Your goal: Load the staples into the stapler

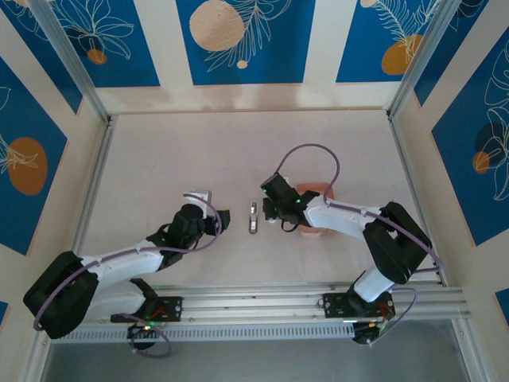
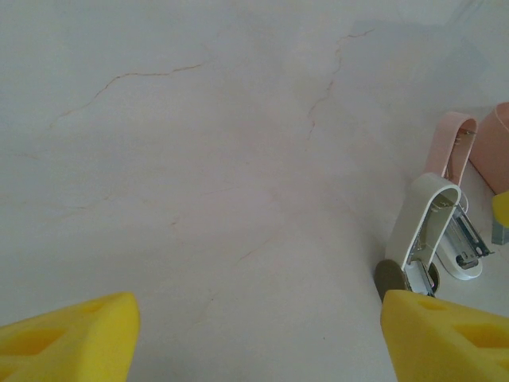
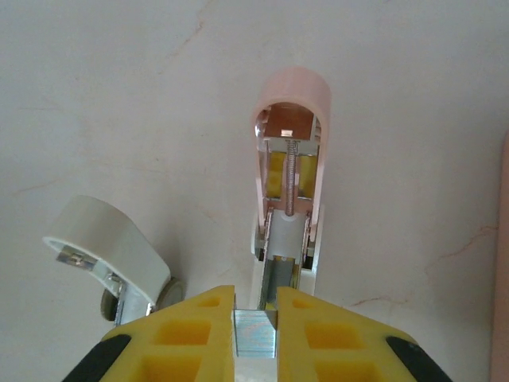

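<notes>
The stapler [image 3: 290, 103], small with a pink lid, lies swung open on the table, its spring and metal channel [image 3: 280, 270] bared. My right gripper [image 3: 255, 318] is shut on a silvery strip of staples [image 3: 254, 338], held at the near end of that channel and in line with it. From the left wrist the pink stapler [image 2: 449, 147] lies far right. My left gripper [image 2: 258, 342] hangs open over bare table with nothing between its fingers. From above, the left gripper [image 1: 219, 223] and right gripper [image 1: 270, 213] face each other across the table's middle.
A second small stapler, white [image 1: 253, 217], lies open between the grippers, just left of the pink one [image 3: 107, 239] and close to my left gripper's right finger [image 2: 421, 223]. A salmon-pink tray [image 1: 318, 231] sits under the right arm.
</notes>
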`<action>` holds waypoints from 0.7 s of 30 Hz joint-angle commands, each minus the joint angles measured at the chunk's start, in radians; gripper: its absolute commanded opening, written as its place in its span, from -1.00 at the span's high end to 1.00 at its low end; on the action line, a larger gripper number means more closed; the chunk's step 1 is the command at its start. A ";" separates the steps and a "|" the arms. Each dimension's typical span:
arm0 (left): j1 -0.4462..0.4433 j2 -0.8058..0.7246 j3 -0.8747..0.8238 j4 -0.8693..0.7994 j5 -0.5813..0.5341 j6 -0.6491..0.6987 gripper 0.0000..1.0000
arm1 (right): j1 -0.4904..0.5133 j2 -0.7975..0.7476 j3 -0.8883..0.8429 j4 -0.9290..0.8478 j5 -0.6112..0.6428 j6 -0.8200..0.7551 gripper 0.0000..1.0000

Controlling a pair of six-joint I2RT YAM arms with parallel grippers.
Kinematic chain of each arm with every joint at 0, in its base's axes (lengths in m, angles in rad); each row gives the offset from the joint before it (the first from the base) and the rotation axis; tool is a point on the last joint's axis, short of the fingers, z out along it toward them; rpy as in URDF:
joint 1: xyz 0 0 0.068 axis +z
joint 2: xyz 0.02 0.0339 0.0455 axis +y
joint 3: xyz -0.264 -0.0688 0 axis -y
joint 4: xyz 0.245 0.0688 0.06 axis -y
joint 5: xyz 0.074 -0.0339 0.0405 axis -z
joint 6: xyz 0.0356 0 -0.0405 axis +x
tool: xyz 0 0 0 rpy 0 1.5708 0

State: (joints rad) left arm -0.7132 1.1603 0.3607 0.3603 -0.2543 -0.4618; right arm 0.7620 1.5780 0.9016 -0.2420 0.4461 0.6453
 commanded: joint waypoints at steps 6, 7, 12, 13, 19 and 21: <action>0.009 0.004 -0.017 0.029 0.000 0.015 -0.58 | -0.004 0.023 -0.012 0.034 0.030 0.031 0.64; 0.009 0.005 -0.017 0.028 0.000 0.014 -0.58 | -0.007 0.026 -0.013 0.039 0.028 0.033 0.64; 0.009 0.016 -0.017 0.038 0.002 0.011 -0.58 | -0.016 0.039 -0.015 0.053 0.024 0.036 0.64; 0.010 0.019 -0.017 0.040 0.004 0.011 -0.59 | -0.018 0.040 -0.015 0.053 0.026 0.037 0.64; 0.009 0.040 -0.009 0.052 0.007 0.011 -0.58 | -0.023 0.044 -0.021 0.048 0.036 0.040 0.64; 0.010 0.047 -0.007 0.055 0.009 0.011 -0.58 | -0.024 0.043 -0.023 0.048 0.037 0.041 0.64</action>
State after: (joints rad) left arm -0.7132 1.1950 0.3595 0.3828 -0.2539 -0.4618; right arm 0.7437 1.6146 0.8967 -0.1997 0.4553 0.6682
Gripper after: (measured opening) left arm 0.791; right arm 0.180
